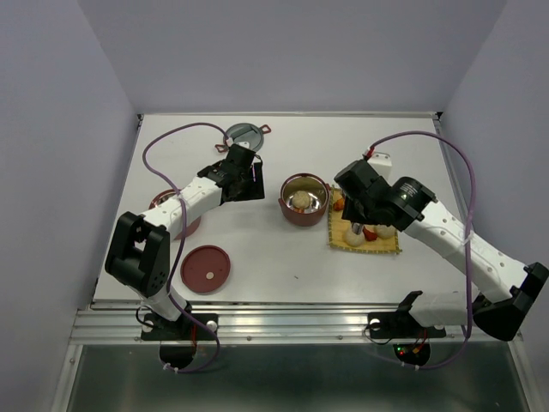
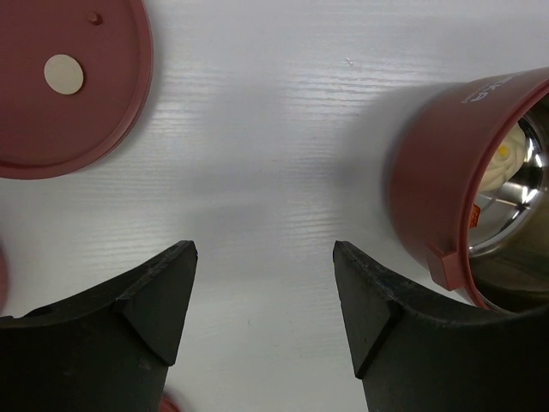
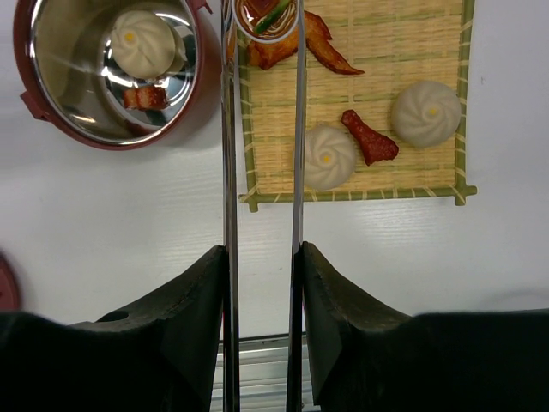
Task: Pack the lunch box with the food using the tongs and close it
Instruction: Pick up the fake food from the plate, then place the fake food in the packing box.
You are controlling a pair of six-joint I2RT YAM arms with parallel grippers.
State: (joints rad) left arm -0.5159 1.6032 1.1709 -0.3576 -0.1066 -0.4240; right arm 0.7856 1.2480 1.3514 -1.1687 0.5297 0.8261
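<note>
white table (image 1: 257,249) | right tool (image 3: 262,251) clamps tongs (image 3: 227,129), round food piece (image 3: 268,17) between their tips | left tool (image 2: 264,249) agape beside lunch box (image 2: 425,172)

White table (image 1: 257,249), red lid (image 1: 206,269), open lunch box bowl (image 1: 302,218), woven mat (image 1: 388,245) beside it

**Left open, right clamped**

The left arm stretches toward the far middle, left gripper (image 2: 265,251) spread wide and empty. The right arm bends in from the near right, right gripper (image 3: 262,251) squeezing the tongs (image 3: 298,129) between its fingers.
</note>
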